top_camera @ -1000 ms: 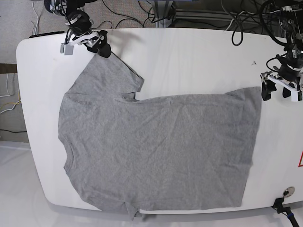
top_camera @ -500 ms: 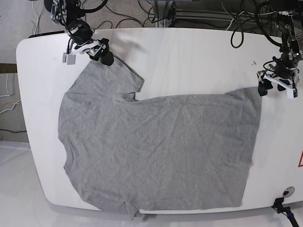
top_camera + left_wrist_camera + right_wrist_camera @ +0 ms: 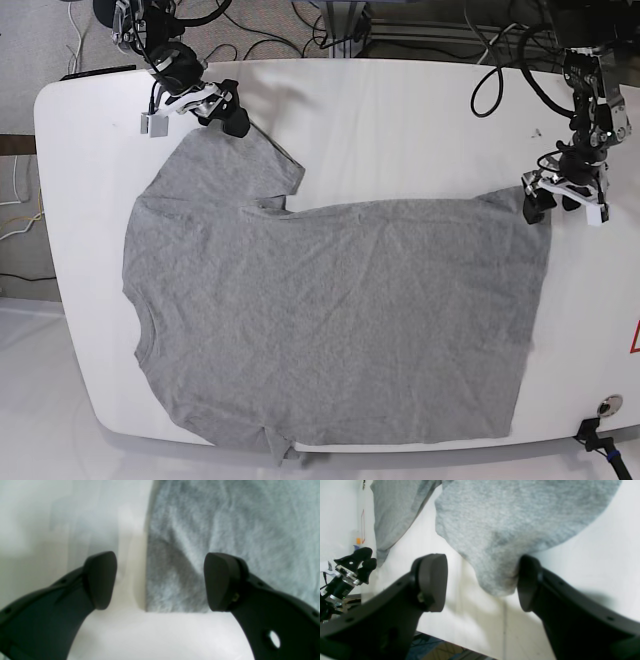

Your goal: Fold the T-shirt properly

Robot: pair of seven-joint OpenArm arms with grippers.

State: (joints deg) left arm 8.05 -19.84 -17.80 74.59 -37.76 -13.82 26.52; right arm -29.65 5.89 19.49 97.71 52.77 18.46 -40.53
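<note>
T-shirt (image 3: 330, 310) lies flat on white table (image 3: 400, 130), cables behind.

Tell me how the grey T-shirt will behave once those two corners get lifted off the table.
The T-shirt will probably drape and sag, not hold shape: it lies limp and wrinkled on the table. It looks thin and light, so both open grippers, left and right, should lift it easily. The knit looks soft rather than slick, so slipping seems unlikely.
</note>
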